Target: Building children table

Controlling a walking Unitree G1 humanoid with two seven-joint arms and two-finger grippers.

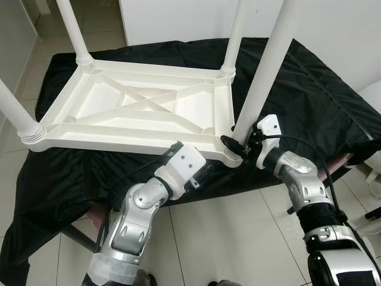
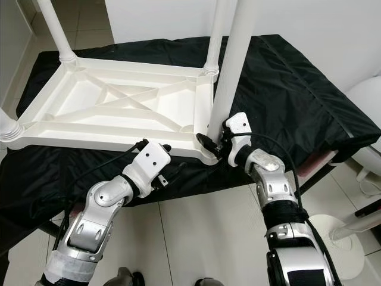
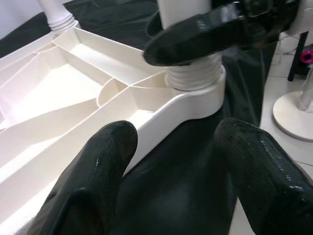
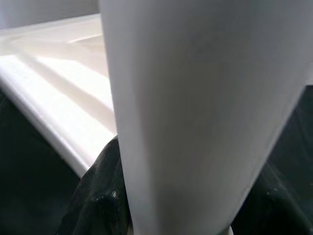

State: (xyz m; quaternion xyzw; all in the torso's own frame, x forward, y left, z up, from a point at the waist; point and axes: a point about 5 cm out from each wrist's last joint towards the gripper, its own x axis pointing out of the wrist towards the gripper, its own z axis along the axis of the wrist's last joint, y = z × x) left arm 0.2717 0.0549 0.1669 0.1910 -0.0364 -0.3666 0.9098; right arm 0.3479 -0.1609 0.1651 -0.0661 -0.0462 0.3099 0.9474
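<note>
A low surface draped in a glossy black fabric cover stands on a floor of pale square tiles. Directly on the cover lies an upside-down white plastic children's tabletop, its ribbed, cross-braced underside facing up. The black fabric hangs over the near edge and is creased along the right-hand side.

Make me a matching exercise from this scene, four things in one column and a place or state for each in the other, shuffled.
1. right gripper
2. left gripper
3. tabletop
4. black cloth

a. upside down, legs pointing up
b. open, by the near corner's edge
c. closed around the near corner leg
d. spread beneath the white table

Pairs: 1-c, 2-b, 3-a, 4-d
</note>
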